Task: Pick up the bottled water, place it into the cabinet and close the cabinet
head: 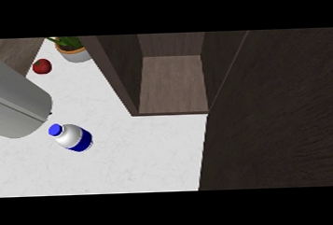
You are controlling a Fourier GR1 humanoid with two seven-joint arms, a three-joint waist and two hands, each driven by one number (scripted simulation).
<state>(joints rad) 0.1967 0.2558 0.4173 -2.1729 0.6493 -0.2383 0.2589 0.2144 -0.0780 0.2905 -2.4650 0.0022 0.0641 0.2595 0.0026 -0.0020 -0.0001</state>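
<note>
Cabinet [172,81]: the largest thing in view, dark wood, standing open at the top centre; its shelf is bare and lit, and nothing has been put inside.
Cabinet door [273,115]: a broad dark panel swung out along the right side of the view, so the opening is free to enter.
Desk [143,152]: white marbled top, carrying everything else.
Left forearm [14,98]: a big grey cylinder coming in from the left edge, its end just beside the bottle's cap; the hand itself is out of sight, so whether its fingers are apart or together cannot be told.
Right hand: not visible in the head view.
Bottled water [74,137]: standing on the desk at the left, blue cap and blue label band, well apart from the cabinet and held by nothing.
Potted plant [73,48]: at the back left, near the cabinet's side wall.
Apple [43,66]: small and red, just left of the plant.
Step in hand: judged to be the pick-up, not yet done.
Next move: a hand needs to come round the bottle's body and close on it upright, then carry it rightward into the shelf clear of the cabinet's wall.
</note>
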